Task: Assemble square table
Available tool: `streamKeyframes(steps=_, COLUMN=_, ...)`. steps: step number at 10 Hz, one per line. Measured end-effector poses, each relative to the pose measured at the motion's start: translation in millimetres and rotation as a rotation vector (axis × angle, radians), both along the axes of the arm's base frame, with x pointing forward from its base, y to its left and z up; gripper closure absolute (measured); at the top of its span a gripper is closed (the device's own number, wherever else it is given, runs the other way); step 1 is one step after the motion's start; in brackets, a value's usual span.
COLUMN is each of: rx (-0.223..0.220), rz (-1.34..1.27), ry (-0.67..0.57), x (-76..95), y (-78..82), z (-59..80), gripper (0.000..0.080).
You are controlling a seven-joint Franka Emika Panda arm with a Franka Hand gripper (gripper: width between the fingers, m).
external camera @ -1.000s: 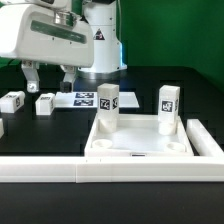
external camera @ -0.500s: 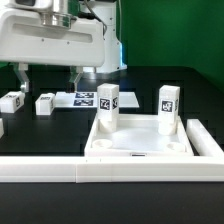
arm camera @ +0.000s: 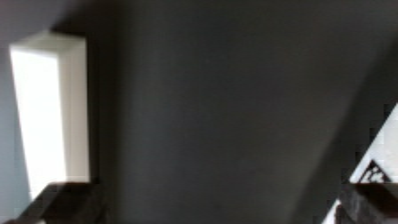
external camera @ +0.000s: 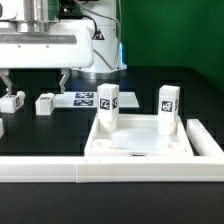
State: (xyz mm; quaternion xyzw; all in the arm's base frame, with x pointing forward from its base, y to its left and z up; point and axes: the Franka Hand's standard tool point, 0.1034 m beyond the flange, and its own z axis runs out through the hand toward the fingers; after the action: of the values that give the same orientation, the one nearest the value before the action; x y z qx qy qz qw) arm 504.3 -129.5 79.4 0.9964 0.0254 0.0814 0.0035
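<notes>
The square table slab [external camera: 140,150] lies flat in the exterior view's right half. Two white tagged legs stand upright in its far corners, one [external camera: 108,108] on the left and one [external camera: 168,108] on the right. Two more legs [external camera: 12,100] [external camera: 45,103] lie loose on the black table at the left. My gripper [external camera: 36,82] hangs open and empty just above and between these two loose legs, touching neither. In the wrist view the fingertips [arm camera: 61,200] frame dark table, with a blurred white strip [arm camera: 50,110] to one side.
The marker board [external camera: 85,100] lies flat behind the slab, next to the loose legs. A long white L-shaped rail [external camera: 60,170] runs along the front and up the right side of the slab. The arm's base [external camera: 100,50] stands at the back.
The gripper has moved toward the exterior view's left and come over the loose legs. Its jaws stay open. No part has moved.
</notes>
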Motion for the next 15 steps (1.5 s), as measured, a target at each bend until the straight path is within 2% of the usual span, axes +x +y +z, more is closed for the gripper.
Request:
streamKeyframes(steps=2, rx=0.024, rz=-0.094, ry=-0.002, x=0.1, y=2.1, z=-0.5, gripper=0.0151)
streamKeyframes(steps=4, rx=0.021, rz=-0.071, ry=0.004, x=-2.4, y=2.3, z=-2.9, gripper=0.0151)
streamKeyframes(steps=5, rx=0.020, rz=-0.059, ry=0.015, x=-9.7, y=2.4, z=-7.9, gripper=0.0151)
streamKeyframes(steps=7, rx=0.012, rz=-0.022, ry=0.041, x=-39.4, y=0.4, z=-20.8, gripper=0.0151)
streamKeyframes(steps=8, rx=0.013, rz=-0.024, ry=0.048, x=-45.8, y=0.5, z=-22.0, gripper=0.0151)
streamKeyframes(steps=11, rx=0.016, rz=-0.029, ry=0.054, x=-48.6, y=-3.9, z=-18.9, gripper=0.0151)
streamKeyframes(steps=15, rx=0.041, rz=-0.016, ry=0.106, x=-50.0, y=4.1, z=-20.7, gripper=0.0151)
